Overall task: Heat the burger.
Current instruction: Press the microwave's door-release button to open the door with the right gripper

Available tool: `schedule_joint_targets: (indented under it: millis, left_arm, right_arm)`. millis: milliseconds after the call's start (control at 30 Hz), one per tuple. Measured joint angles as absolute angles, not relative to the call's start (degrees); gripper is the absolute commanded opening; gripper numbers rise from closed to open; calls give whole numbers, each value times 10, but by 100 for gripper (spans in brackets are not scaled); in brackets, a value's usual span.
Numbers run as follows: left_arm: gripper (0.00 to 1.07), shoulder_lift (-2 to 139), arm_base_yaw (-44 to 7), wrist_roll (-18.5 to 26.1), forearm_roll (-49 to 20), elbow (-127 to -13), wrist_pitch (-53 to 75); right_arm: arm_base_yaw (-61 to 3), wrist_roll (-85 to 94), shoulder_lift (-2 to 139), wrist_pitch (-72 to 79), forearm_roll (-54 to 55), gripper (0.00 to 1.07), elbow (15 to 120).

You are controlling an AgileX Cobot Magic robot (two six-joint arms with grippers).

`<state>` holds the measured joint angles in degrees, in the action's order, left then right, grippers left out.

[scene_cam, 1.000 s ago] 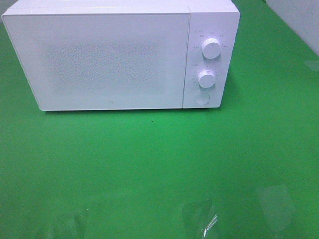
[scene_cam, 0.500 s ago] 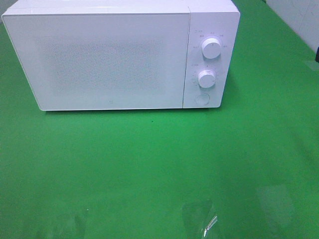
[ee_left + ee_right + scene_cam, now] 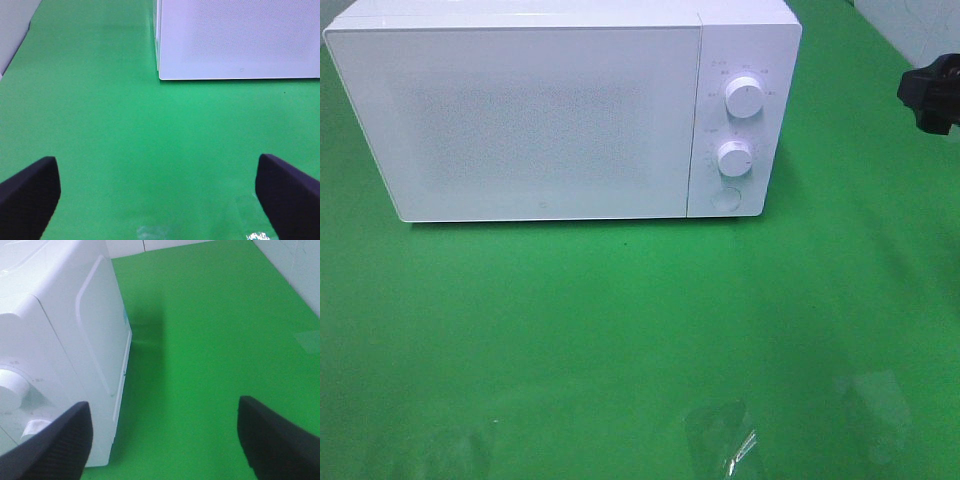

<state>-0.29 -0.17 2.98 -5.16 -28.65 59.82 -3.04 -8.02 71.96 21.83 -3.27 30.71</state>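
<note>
Both the left end effector (image 3: 157, 200) and the right end effector (image 3: 165, 440) are spread wide and hold nothing above the green surface (image 3: 620, 320) near the closed white microwave (image 3: 560, 110); the burger is not visible.

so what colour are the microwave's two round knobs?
White, like the boxy white microwave; two round knobs show best in exterior high.

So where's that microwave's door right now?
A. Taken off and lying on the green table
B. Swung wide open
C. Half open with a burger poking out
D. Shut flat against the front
D. The microwave shows its door closed flush with the front, next to the two round knobs, and no burger can be seen anywhere on the green table.
</note>
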Motion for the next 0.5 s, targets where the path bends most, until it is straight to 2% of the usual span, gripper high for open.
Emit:
schedule_joint_targets:
  millis: [167, 233, 500]
  left_arm:
    - [98, -3, -2, 30, -52, -286, 598]
    - [98, -3, -2, 30, -52, -286, 598]
    - [98, -3, -2, 30, -52, -286, 598]
  right_arm:
    - [-31, -70, 782, 375, -15, 76, 266]
    - [-34, -64, 790, 394, -5, 76, 257]
    - [-111, 43, 852, 527, 119, 76, 210]
